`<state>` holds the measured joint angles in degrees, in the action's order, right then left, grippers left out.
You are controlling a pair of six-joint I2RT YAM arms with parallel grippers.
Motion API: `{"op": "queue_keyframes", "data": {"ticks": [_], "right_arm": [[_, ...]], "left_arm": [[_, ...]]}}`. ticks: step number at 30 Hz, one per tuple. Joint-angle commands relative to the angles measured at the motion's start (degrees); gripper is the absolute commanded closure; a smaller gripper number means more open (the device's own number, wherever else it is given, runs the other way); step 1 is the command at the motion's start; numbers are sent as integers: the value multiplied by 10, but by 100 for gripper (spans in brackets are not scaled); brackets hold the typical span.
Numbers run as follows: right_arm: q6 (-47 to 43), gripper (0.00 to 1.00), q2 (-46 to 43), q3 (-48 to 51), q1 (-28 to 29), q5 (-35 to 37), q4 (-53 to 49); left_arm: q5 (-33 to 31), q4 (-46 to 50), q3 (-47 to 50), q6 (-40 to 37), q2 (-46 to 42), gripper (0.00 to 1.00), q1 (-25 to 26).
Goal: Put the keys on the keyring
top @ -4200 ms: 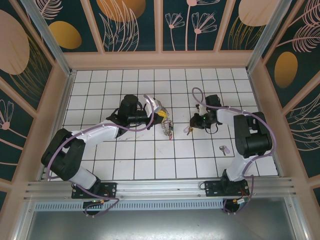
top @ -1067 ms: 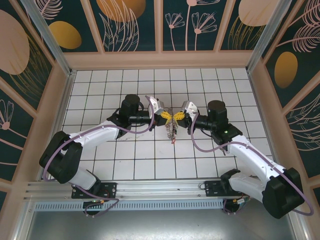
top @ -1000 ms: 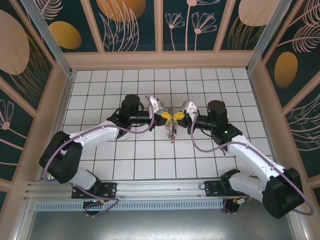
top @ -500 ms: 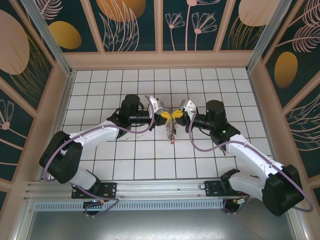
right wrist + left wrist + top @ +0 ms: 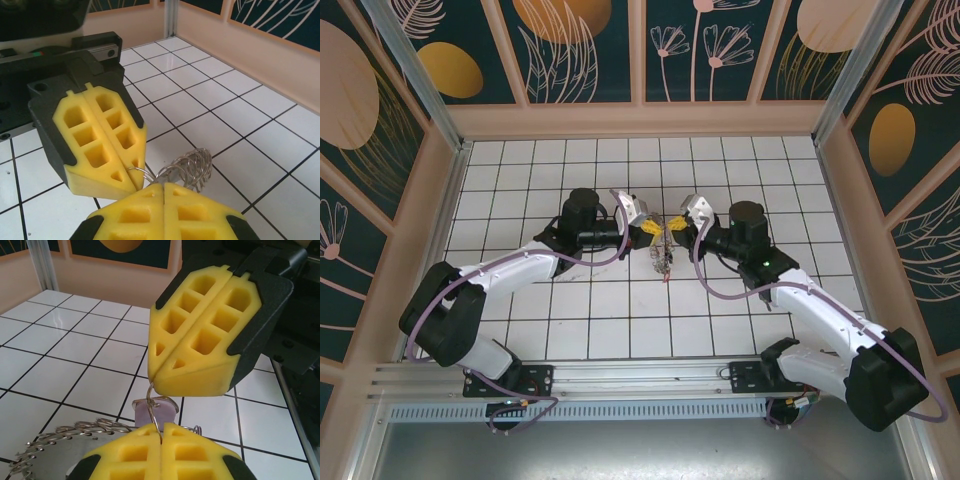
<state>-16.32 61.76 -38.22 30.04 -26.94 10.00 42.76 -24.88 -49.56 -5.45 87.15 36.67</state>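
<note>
White tiled floor, patterned walls around it.

Top view: L gripper [image 5: 648,232] and R gripper [image 5: 674,228] meet tip to tip mid-floor, with the keyring [image 5: 663,258] hanging just near of them. Vs half a sec ago, R gripper sits slightly further right; L gripper hasn't moved.

Left wrist: both pairs of pads are pressed together, each pinching the keyring's thin wire. A purple key [image 5: 159,412] hangs on the wire just under R gripper.

Right wrist: same pinch. The keyring's coil is bunched just right of the two tips.
</note>
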Motion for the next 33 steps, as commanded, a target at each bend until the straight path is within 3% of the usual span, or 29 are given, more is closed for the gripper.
{"op": "queue_keyframes", "data": {"ticks": [1, 8, 27, 33], "right_arm": [[24, 100, 15, -19, -9, 31, -29], [30, 100, 45, -31, -12, 0, -60], [66, 86, 80, -12, -64, -97, -45], [59, 83, 59, -18, -73, -80, -52]], "left_arm": [[38, -74, 0, 8, -1, 100, 5], [36, -130, 14, 32, 9, 100, 5], [21, -225, 49, 49, 36, 100, 5], [19, -223, 47, 48, 43, 100, 5]]}}
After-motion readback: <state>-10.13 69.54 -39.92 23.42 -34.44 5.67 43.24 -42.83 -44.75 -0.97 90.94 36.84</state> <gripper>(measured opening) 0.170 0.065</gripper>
